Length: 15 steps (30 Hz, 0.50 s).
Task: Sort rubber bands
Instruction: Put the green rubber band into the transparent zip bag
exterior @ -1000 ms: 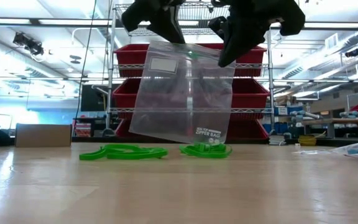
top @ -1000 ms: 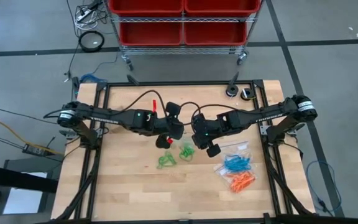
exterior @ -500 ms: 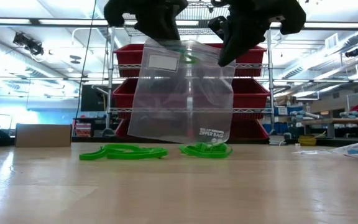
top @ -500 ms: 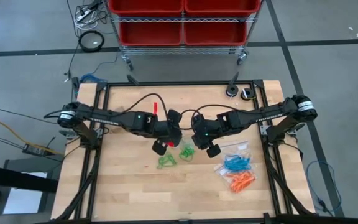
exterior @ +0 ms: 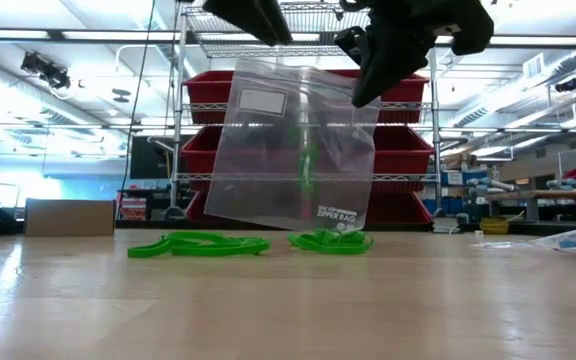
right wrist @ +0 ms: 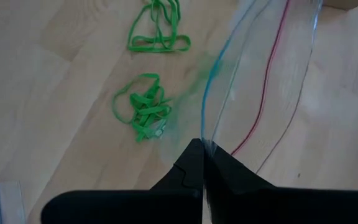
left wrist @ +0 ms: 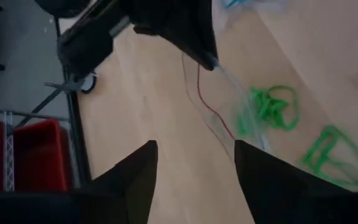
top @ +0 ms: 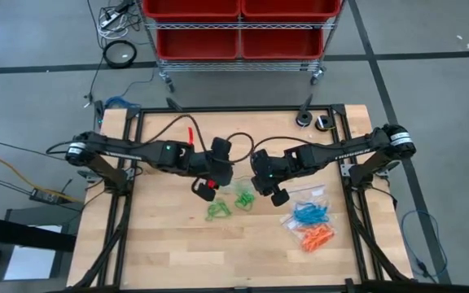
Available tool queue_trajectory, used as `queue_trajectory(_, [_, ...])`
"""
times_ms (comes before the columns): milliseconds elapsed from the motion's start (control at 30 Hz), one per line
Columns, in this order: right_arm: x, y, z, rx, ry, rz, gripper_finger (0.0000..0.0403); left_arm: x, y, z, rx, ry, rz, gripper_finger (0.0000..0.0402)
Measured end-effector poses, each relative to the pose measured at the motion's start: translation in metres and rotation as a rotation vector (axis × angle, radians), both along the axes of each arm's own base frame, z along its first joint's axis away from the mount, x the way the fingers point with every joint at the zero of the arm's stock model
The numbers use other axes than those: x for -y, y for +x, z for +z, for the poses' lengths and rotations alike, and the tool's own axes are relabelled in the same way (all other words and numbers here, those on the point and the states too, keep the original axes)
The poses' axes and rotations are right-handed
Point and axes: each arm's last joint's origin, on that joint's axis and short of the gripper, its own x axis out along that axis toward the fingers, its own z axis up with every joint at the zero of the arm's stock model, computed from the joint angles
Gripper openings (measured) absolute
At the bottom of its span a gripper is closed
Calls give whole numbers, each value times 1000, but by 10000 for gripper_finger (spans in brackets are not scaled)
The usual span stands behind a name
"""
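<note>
A clear zipper bag (exterior: 293, 150) hangs upright over the table's middle, with my right gripper (exterior: 368, 85) (right wrist: 202, 155) shut on its top. A green streak (exterior: 308, 160) shows inside the bag. Two clumps of green rubber bands (top: 217, 210) (top: 244, 198) lie on the wood below it, also in the low view (exterior: 198, 243) (exterior: 330, 240). My left gripper (left wrist: 194, 168) (top: 203, 185) stands open to the left of the bag's top, touching nothing. Blue (top: 309, 213) and orange rubber bands (top: 316, 238) lie at the right. My right gripper pinches the bag's top edge (right wrist: 205, 140) near its right corner, by the blue zip strip, between its two shut fingers. The fingers slant down from the table's right side. The bag hangs below them, mouth up, its lower edge (exterior: 288, 222) close above the table.
The blue and orange bands lie on or in clear bags (top: 304, 199) near the table's right edge. A metal cart with red bins (top: 238, 24) stands beyond the far edge. Black cables (top: 243, 140) loop over the far half. Bare wood (top: 218, 252) lies toward the near edge.
My left gripper has opened and let go of a green rubber band, then drawn up and toward the table's left edge. The bag stays hanging from my right gripper. A green band seen at the bag's mouth now shows lower inside it.
</note>
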Motion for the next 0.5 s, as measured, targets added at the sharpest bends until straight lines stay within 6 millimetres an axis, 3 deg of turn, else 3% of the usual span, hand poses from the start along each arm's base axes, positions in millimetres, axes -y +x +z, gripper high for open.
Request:
queue_trajectory(267, [0,0,0,1,0,0,0,7,-12,4,-62,-229,-155,212])
queue_trajectory(500, [0,1,1,19,2,0,0,4,-6,-7,-28,-241,-215,211])
